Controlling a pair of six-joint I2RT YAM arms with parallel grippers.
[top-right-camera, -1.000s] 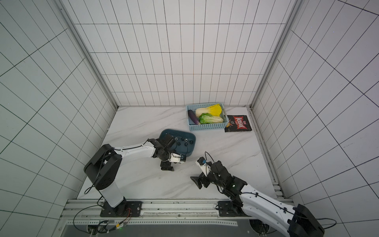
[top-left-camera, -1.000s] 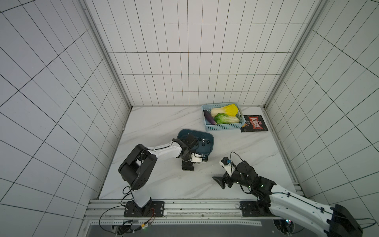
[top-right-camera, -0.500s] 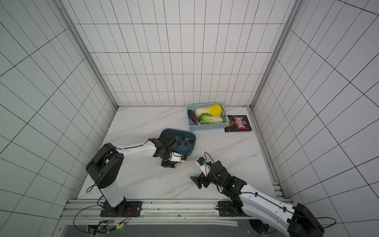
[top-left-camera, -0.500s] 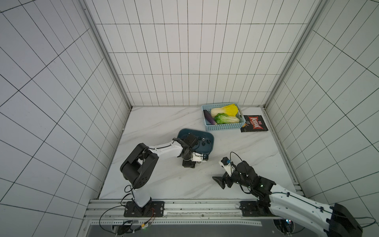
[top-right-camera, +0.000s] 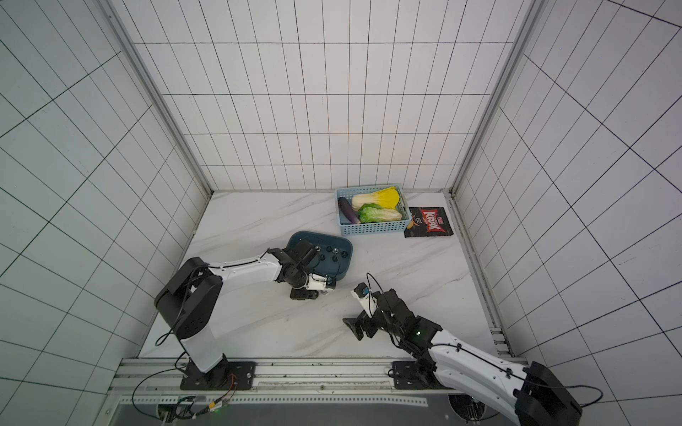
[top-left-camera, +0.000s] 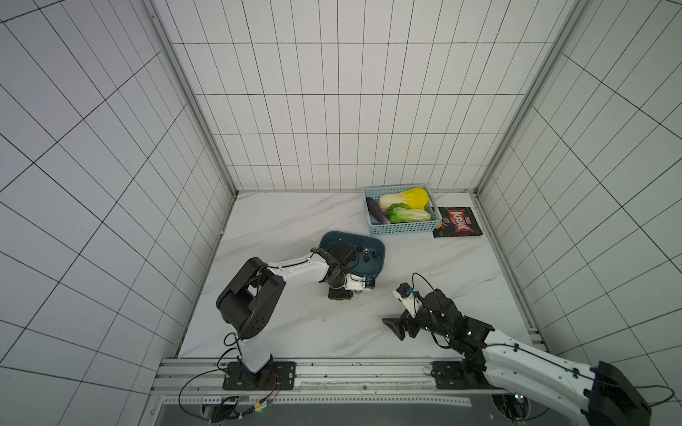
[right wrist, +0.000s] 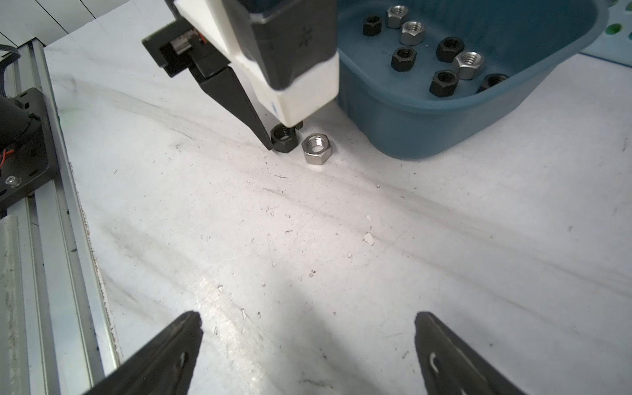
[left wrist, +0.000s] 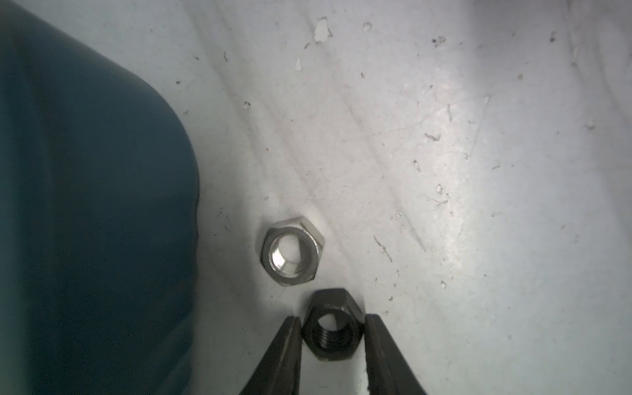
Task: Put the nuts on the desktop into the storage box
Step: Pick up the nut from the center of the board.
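Grip, left jaws: clenched on the black nut (left wrist: 331, 330), one tip against each side (nut lies hole-up on the surface (left wrist: 444, 136)).
Position, silver nut (left wrist: 291, 251): flat on the surface, just beside the black nut but apart from it, on the side toward the storage box (right wrist: 427, 126).
Position, storage box: on the surface, near both loose nuts, touching neither.
Contents, storage box: eight nuts (right wrist: 412, 32) visible in the right wrist view, five black and three silver, scattered over the floor of the box.
Position, left arm (top-left-camera: 295, 271): wrist partly covers the storage box in both top views.
Gap, right jaws: released, tips wide apart above bare surface, well apart from both loose nuts.
Far corner, basket (top-left-camera: 402, 228): light blue, perforated, holds vegetables (top-left-camera: 406, 214); a dark snack packet (top-left-camera: 457, 227) lies just beside it.
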